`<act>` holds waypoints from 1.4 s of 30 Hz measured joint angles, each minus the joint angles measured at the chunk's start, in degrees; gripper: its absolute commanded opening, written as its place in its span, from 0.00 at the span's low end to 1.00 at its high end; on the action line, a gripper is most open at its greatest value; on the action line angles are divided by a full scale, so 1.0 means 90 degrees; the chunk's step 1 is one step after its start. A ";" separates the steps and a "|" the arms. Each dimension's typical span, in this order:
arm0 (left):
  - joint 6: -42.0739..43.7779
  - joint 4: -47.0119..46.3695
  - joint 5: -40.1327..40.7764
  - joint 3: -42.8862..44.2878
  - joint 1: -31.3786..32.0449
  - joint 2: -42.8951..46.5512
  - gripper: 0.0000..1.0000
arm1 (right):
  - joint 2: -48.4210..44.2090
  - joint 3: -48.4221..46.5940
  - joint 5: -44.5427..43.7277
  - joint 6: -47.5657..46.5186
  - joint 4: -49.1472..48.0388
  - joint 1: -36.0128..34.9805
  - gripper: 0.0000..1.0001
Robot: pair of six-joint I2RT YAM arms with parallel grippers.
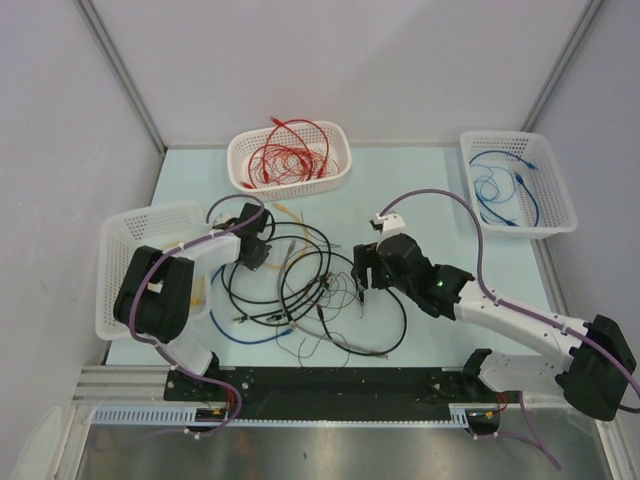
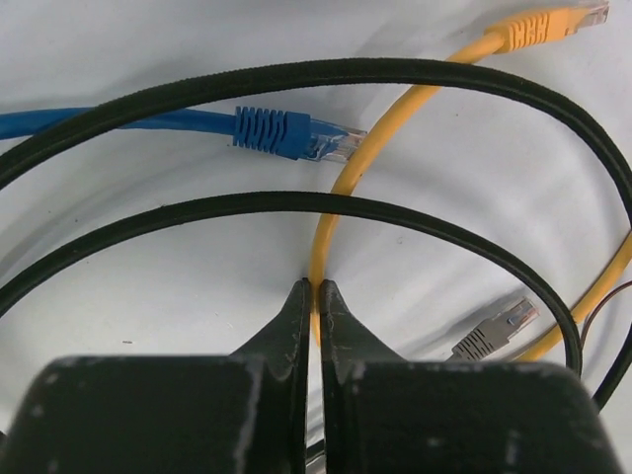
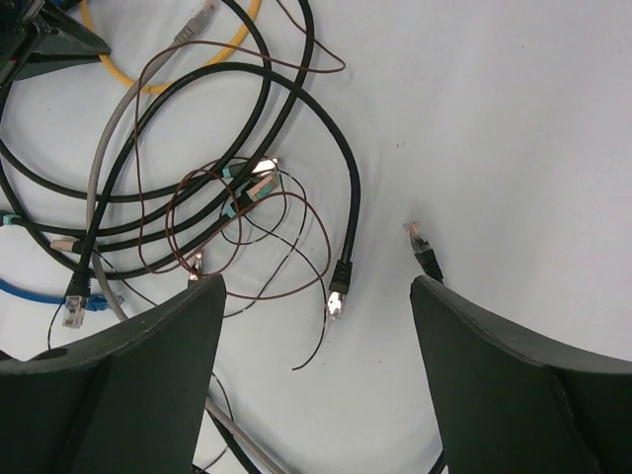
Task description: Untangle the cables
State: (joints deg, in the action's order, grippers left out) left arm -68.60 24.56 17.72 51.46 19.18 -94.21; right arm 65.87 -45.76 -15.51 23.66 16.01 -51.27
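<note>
Plainly the step in hand is picking one strand out of the knot: the left jaws are shut tight on the yellow cable (image 2: 395,118), pinching it low against the tabletop (image 1: 420,165) just short of where it crosses two loops of black cable (image 2: 296,74). A blue cable (image 2: 148,120) ends in its plug just beyond, and a grey plug (image 2: 489,336) lies off to one side. The next move, I judge, calls for a slow lift and a draw away from the heap, watching that the black loops slip off rather than ride along; the right jaws could pin them down. Those right jaws stand wide apart and hold nothing, hanging over the right side of the cables (image 1: 295,285), which sprawl in a loose heap in the middle of the tabletop between the two arms. The left arm (image 1: 160,295) is folded up from its near-edge base, elbow beside the left basket (image 1: 120,235), wrist tipped down at the heap's left edge. The right arm (image 1: 520,320) stretches in slantwise from the near right corner, wrist pointing down too. Farther back, the middle basket (image 1: 238,160) holds red cables (image 1: 290,155), and the right basket (image 1: 555,175) holds a coiled blue cable (image 1: 505,195).
</note>
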 measured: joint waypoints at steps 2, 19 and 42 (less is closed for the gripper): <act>0.0015 -0.0007 -0.0017 -0.0002 -0.0005 0.0002 0.00 | -0.0036 0.0015 0.0000 0.0017 0.0000 0.0005 0.80; 0.3002 -0.0930 -0.2880 -0.0209 0.0959 0.2283 0.00 | -0.0823 0.0168 -0.0090 -0.0007 0.0095 0.0034 0.79; 0.6025 -0.0833 -0.3410 0.0019 0.1744 0.4109 0.00 | -0.1940 0.0151 0.1173 0.0709 -0.1297 0.0804 0.80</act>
State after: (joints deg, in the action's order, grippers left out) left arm -14.37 17.06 -12.97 51.64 34.87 -57.23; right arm 48.40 -44.40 -4.95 30.04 4.34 -44.03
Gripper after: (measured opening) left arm 0.010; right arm 0.804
